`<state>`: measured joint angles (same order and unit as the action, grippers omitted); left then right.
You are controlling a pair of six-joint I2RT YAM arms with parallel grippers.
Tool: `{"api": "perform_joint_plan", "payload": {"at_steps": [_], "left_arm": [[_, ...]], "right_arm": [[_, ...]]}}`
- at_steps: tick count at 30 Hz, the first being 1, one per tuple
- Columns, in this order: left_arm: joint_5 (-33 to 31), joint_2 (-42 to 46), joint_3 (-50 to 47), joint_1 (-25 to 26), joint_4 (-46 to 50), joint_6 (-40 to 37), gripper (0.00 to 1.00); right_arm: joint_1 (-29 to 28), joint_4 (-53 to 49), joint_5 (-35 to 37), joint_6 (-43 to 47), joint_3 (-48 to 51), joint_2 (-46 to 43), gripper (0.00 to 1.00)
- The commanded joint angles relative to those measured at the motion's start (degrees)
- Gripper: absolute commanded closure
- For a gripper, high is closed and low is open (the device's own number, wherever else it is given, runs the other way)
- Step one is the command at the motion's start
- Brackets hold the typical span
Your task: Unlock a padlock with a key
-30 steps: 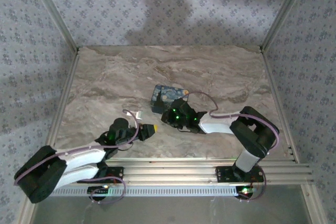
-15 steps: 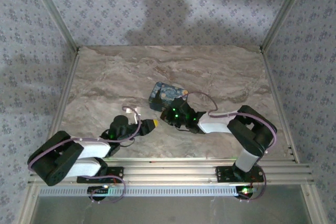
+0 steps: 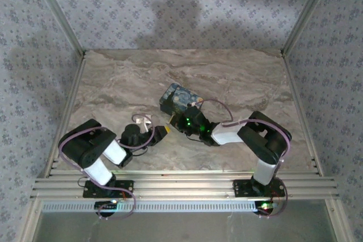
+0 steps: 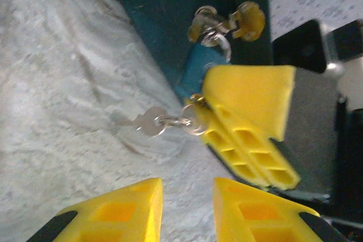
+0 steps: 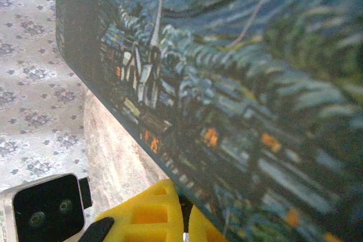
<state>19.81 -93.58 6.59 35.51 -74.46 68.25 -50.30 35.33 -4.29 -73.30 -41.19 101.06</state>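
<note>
While the left arm has folded its elbow back toward its base, the left gripper [image 4: 186,198] has edged toward the far wall. You see its yellow jaws apart over the marble-patterned tabletop [image 3: 125,83], holding nothing. The right gripper [image 4: 202,109] has just closed: its jaws are together and appear to pinch the steel ring [image 4: 194,124] of the small silver key [image 4: 144,122]. The blue box with the swirl painting [image 3: 177,97] has shifted slightly toward the far wall. Judgement: the key is secured and another is already in the padlock. The small blue block with a silver shackle [image 4: 197,72], which I read as the padlock, sits against the box's dark side, just beyond the right fingers and below some brass fittings [image 4: 227,22]. Its keyhole is hidden. You cannot tell whether the shackle threads those fittings, and the key's teeth are blurred.
</note>
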Motion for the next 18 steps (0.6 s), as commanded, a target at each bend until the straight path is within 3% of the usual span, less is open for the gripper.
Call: {"api": "perform_joint_plan", "payload": {"at_steps": [1,18], "left_arm": [[-4.8,2.0,-0.6,-0.6,-5.2,4.9,0.7],[-11.8,11.0,-1.4,-1.7,9.2,21.9,0.63]], "right_arm": [[-1.3,-1.3,-4.2,-7.7,1.4,2.7,1.0],[-3.0,-9.2,0.6,-10.3,-2.0,0.4,1.0]]}}
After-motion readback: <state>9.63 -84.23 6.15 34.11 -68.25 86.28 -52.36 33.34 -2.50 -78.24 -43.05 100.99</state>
